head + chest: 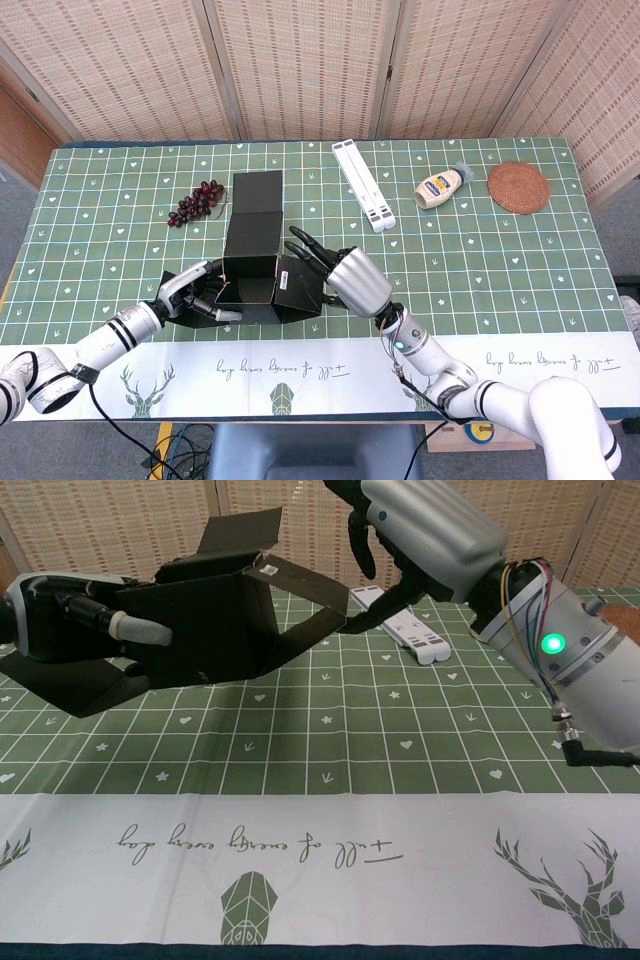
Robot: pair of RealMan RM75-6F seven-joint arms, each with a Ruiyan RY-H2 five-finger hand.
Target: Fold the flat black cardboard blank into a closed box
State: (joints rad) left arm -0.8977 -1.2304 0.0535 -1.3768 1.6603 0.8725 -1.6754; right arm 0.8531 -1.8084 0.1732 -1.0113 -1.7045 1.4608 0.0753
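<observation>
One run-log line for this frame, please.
left hand: holds black cardboard box blank | right hand: pushing side flap inward | box: not closed
</observation>
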